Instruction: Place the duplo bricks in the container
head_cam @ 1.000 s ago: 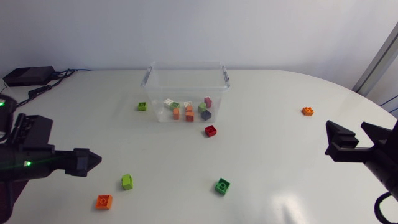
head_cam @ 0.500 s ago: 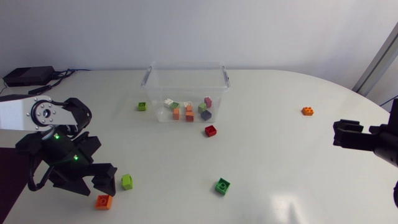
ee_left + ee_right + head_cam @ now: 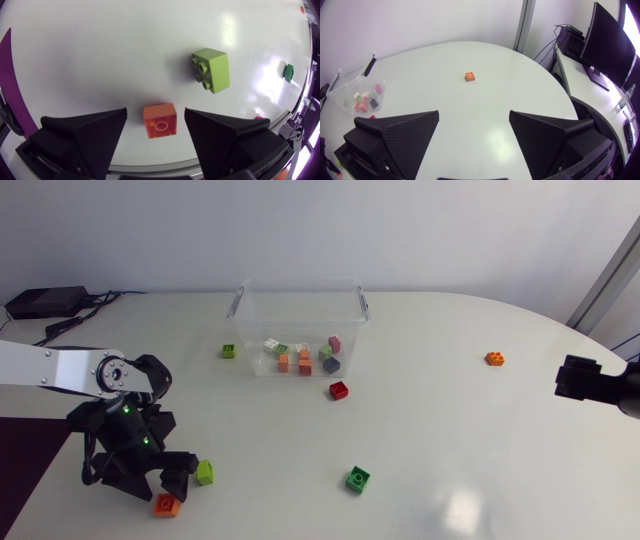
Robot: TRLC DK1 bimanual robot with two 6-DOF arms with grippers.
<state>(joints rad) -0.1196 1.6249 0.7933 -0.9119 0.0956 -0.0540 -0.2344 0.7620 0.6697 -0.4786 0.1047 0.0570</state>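
Near edge, left side. The left gripper [image 3: 170, 483] has swung in from the table's left edge and tipped nose-down within the last second. It now hangs over the orange brick [image 3: 167, 504]. In the left wrist view the brick [image 3: 160, 120] lies between the two fingers. They are spread wide with a gap on each side, so nothing is gripped yet. My read is that the approach is done and the pick comes next, by lowering and closing on the brick.

Just beside it lies the lime brick [image 3: 204, 472], on its side with studs facing sideways. It is close to one finger and could get nudged as the jaws close.

Further along the near strip, well apart, is a dark green brick [image 3: 358, 479]. Mid-table, a red brick [image 3: 339, 390] sits just in front of the container [image 3: 246, 330].

The container is clear plastic with no lid and already holds several bricks along its near wall. A small green brick [image 3: 229, 351] is outside, next to its left wall. The lime brick lies on the direct line from the orange brick to the container.

At the right edge, the right gripper [image 3: 578, 377] has drawn back over the same second. Its fingers are wide apart and empty. A second orange brick [image 3: 469, 76] sits ahead of it, well apart.

At the far left corner there is a black box [image 3: 42, 301] with cables, out of the way.
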